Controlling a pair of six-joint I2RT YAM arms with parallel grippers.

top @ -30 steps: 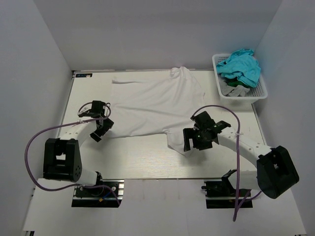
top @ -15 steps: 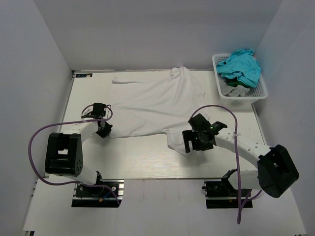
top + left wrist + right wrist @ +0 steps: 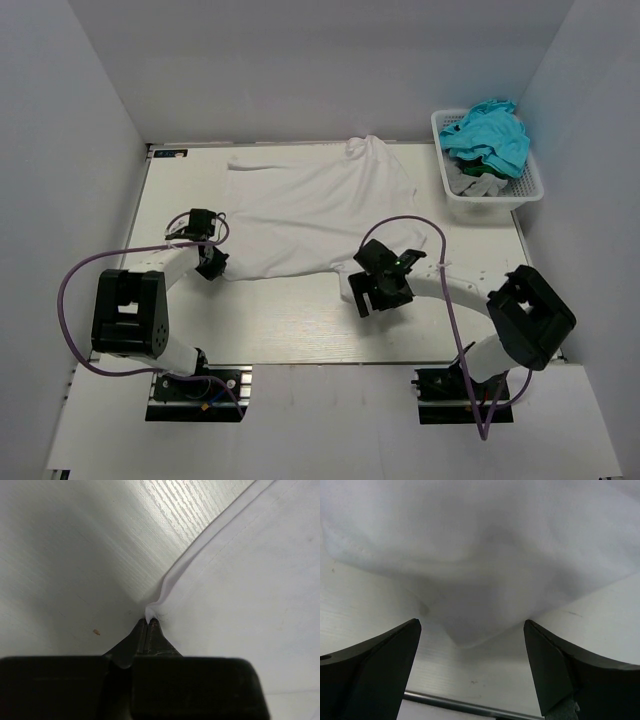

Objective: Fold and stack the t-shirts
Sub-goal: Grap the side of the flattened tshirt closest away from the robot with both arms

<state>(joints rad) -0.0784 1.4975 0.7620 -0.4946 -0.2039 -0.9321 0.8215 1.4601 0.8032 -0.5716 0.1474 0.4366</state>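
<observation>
A white t-shirt (image 3: 310, 205) lies spread out across the table, one near corner bunched up by my right arm. My left gripper (image 3: 212, 264) sits at the shirt's near left edge. In the left wrist view this gripper (image 3: 149, 621) is shut on a small pinch of the white hem (image 3: 165, 587). My right gripper (image 3: 372, 298) is over the shirt's near right corner. In the right wrist view it (image 3: 471, 624) stands open, with the folded corner of the shirt (image 3: 480, 565) between and just beyond its fingertips (image 3: 395, 647); it grips nothing.
A white basket (image 3: 528, 192) at the back right holds teal t-shirts (image 3: 490, 135) and a grey one. The wooden tabletop (image 3: 280, 320) shows bare in front of the shirt. Grey walls close in the table on the left, back and right.
My left gripper has shut on the shirt's edge. The right arm has swung left, bringing its open gripper over the shirt's near corner.
</observation>
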